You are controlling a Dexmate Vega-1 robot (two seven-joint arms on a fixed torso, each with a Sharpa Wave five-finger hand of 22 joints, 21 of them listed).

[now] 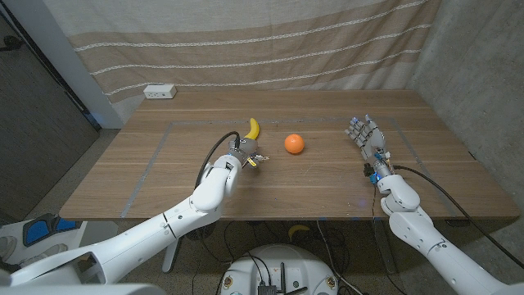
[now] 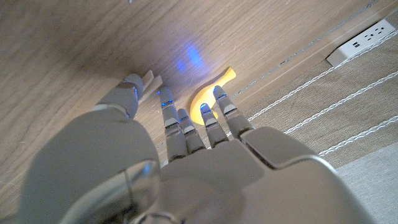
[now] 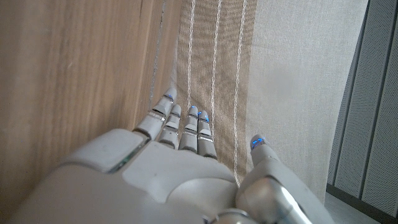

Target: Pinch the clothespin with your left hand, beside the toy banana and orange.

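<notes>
head view: left hand (image 1: 242, 154) on bench (image 1: 164, 176), seemingly pinching clothespin (image 1: 257, 159) just beside toy banana (image 1: 254, 129); orange (image 1: 294, 144) near. right hand (image 1: 366, 136) spread, holding nothing.

Robot lab/test setup, plain wooden table (image 1: 327, 188) w/ taped lines, draped cloth backdrop (image 1: 246, 41), power strip (image 1: 160, 92)
</notes>
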